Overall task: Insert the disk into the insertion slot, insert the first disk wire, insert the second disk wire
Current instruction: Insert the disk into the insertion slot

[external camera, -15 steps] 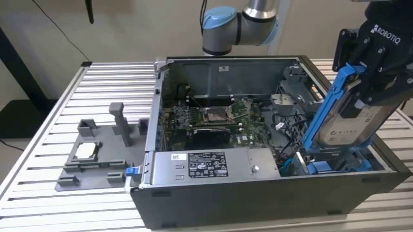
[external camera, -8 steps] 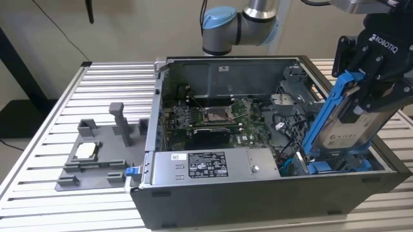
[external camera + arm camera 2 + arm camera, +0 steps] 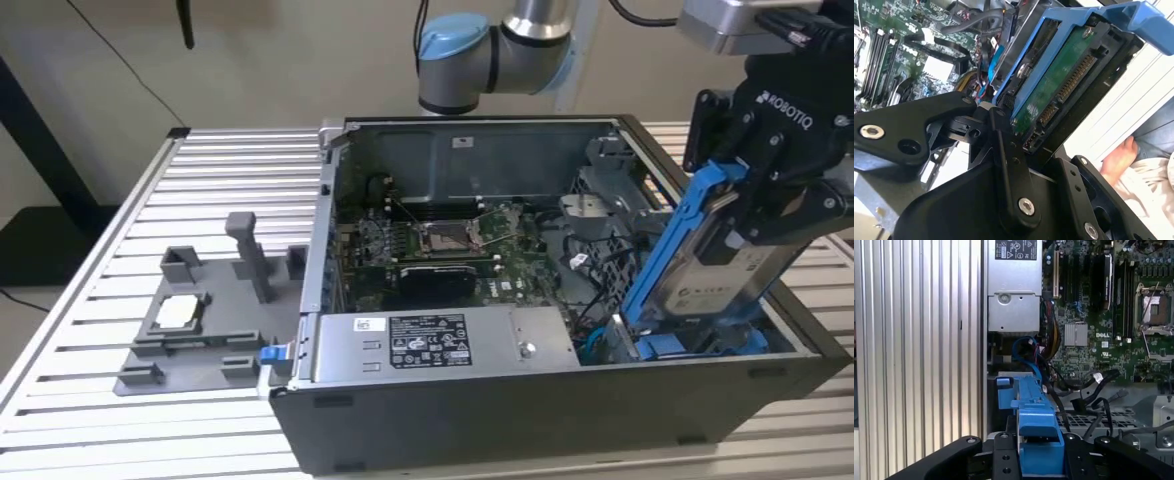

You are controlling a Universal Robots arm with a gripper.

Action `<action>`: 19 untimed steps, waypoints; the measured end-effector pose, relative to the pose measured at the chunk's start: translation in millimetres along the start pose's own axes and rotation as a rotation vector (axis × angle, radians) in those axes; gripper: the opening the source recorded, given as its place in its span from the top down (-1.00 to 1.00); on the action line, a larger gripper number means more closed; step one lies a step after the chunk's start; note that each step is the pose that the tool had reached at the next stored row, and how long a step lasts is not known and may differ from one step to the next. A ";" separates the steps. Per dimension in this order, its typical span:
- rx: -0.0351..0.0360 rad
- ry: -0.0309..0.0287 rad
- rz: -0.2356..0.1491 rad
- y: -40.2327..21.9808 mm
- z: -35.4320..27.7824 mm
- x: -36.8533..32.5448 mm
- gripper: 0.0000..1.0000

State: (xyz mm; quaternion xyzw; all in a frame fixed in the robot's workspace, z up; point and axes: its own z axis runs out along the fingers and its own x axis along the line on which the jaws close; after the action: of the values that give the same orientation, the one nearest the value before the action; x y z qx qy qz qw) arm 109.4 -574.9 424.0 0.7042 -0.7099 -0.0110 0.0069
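Holding the disk (image 3: 714, 288) clamped by its upper end in my end effector (image 3: 771, 205), I see its long axis slanting steeply down from the grasp, its lower end meeting the slot (image 3: 667, 347) just beneath, not yet seated flat.

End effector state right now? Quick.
End effector: closed, holding the disk tilted in its blue carrier.

Disk (image 3: 731, 285): silver drive clipped in a blue plastic carrier, green board face and connector left bare; held steeply tilted, lower end set at the insertion slot (image 3: 694, 346).
Insertion slot: grey metal bay, blue clips at its end.
Disk wire (image 3: 996, 57): blue, lying loose beside the bay.
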 end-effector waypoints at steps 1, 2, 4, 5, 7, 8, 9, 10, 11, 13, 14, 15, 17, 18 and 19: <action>0.0004 -0.0006 0.000 -0.2 1.1 0.0 0.35; 0.0006 -0.0017 0.000 -0.8 2.4 0.1 0.35; 0.0007 -0.0040 0.000 -2.8 4.2 0.1 0.35; 0.0007 -0.0053 0.000 -3.8 5.2 0.1 0.35; 0.0008 -0.0078 0.000 -4.9 7.4 0.2 0.35; 0.0013 -0.0096 0.000 -5.2 9.7 0.2 0.35; 0.0015 -0.0102 0.000 -5.2 11.1 0.2 0.35; 0.0017 -0.0105 0.000 -5.3 12.4 0.2 0.35; 0.0019 -0.0107 0.000 -5.4 13.8 0.2 0.35; 0.0023 -0.0110 -0.001 -5.5 16.5 0.2 0.35; 0.0025 -0.0113 -0.001 -5.6 18.1 0.2 0.35; 0.0026 -0.0116 -0.001 -5.6 19.7 0.2 0.35; 0.0027 -0.0117 -0.001 -5.7 23.3 0.2 0.35; 0.0026 -0.0116 -0.001 -5.7 25.1 0.3 0.35; 0.0027 -0.0118 -0.001 -5.7 26.8 0.2 0.35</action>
State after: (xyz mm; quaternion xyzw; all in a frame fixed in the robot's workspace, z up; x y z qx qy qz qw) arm 114.4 -575.0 397.1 0.7043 -0.7097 -0.0141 0.0018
